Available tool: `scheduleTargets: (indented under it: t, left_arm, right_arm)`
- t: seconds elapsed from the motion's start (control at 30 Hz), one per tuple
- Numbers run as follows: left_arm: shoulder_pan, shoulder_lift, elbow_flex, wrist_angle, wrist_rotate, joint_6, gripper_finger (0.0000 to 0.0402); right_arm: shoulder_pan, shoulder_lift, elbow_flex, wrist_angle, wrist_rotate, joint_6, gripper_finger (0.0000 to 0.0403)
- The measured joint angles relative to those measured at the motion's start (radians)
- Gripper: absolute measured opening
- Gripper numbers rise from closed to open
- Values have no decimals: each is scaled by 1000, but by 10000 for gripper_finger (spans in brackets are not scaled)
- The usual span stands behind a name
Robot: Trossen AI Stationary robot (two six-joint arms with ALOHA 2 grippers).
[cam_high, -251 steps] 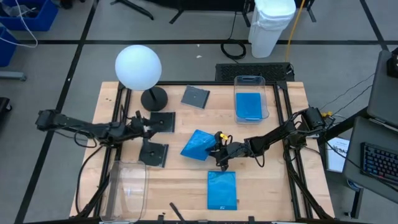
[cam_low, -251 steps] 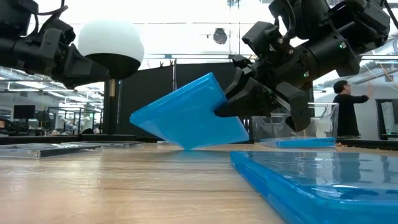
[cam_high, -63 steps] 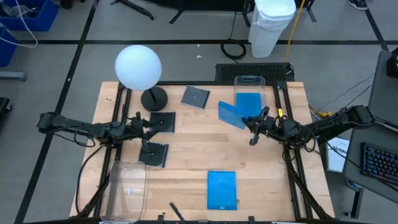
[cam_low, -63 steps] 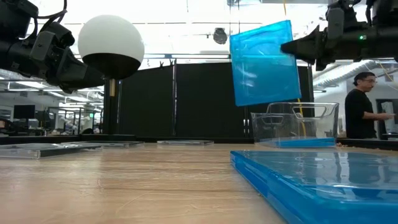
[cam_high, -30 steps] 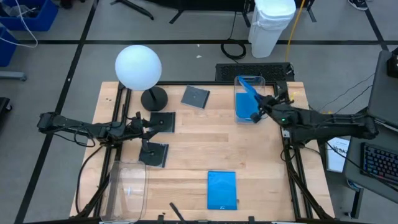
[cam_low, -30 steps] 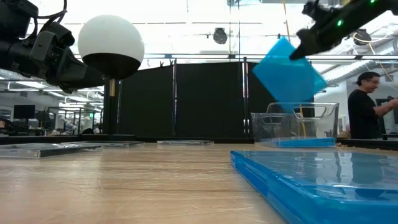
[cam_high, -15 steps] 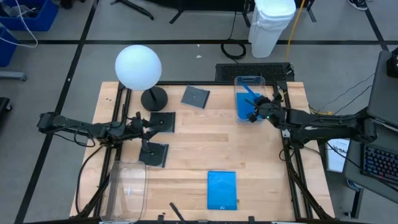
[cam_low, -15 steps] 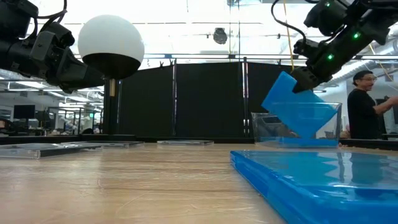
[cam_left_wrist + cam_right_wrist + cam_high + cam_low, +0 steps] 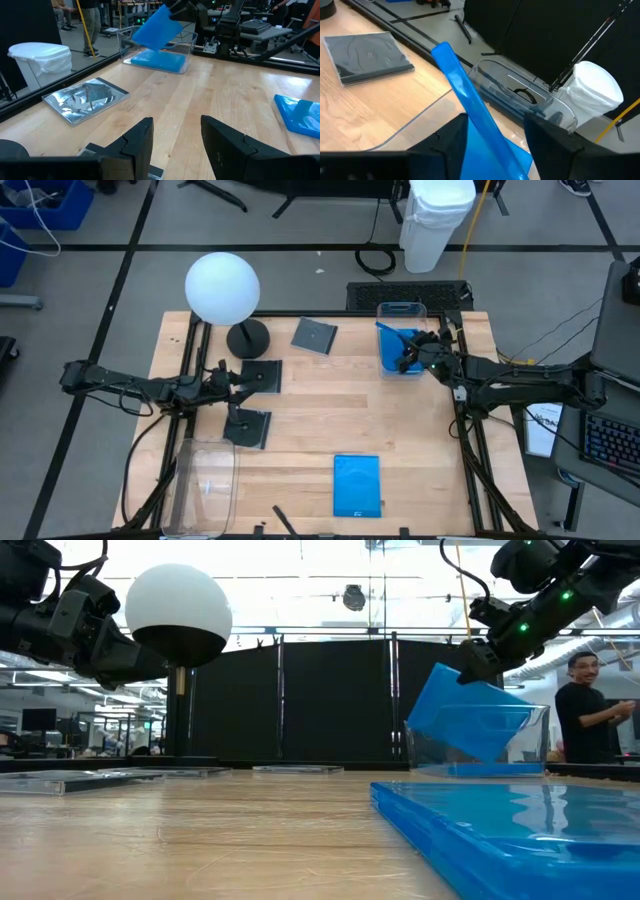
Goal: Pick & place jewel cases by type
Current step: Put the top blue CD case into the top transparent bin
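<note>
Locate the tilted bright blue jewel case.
The tilted bright blue jewel case sits in the clear plastic bin at the table's far right, between the open right gripper's fingers.

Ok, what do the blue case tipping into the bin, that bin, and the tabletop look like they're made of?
Blue case: probably glossy translucent plastic, since it shines.
Bin: clear hard plastic, with the contents showing through its walls.
Tabletop: light wood, likely butcher block, with visible grain and plank seams.

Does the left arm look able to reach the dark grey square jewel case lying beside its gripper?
Probably yes: the left gripper hovers open, the dark grey square jewel case lies flat and uncovered, nothing between them.
</note>
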Motion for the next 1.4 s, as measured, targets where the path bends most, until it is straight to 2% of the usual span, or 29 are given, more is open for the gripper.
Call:
scheduleTargets:
  t: [0.27,0.33,0.47,0.57,0.7,0.93,1.1,1.3,1.33,1.4]
  left_arm:
    - [0,0,0,0,0,0,170]
    - [0,0,0,0,0,0,170]
    - [0,0,0,0,0,0,170]
    - [0,0,0,0,0,0,170]
    - [0,0,0,0,0,0,170]
    - [0,0,0,0,0,0,170]
    - [0,0,0,0,0,0,170]
    - [0,0,0,0,0,0,170]
    - [0,0,0,0,0,0,170]
    - [0,0,0,0,0,0,170]
  right_arm:
    - [0,0,0,17,-15,83,207]
    - [0,-4,0,56,-90,94,210]
    - [1,-6,0,178,-337,99,212]
    - [1,-6,0,264,-448,99,208]
    - [1,-6,0,325,-516,37,206]
    - [1,28,1,297,-534,-25,197]
    - [14,123,1,253,-627,-64,149]
    - [25,234,1,273,-627,-115,22]
    - [25,248,1,276,-626,-116,11]
    - [22,276,1,285,-613,-116,16]
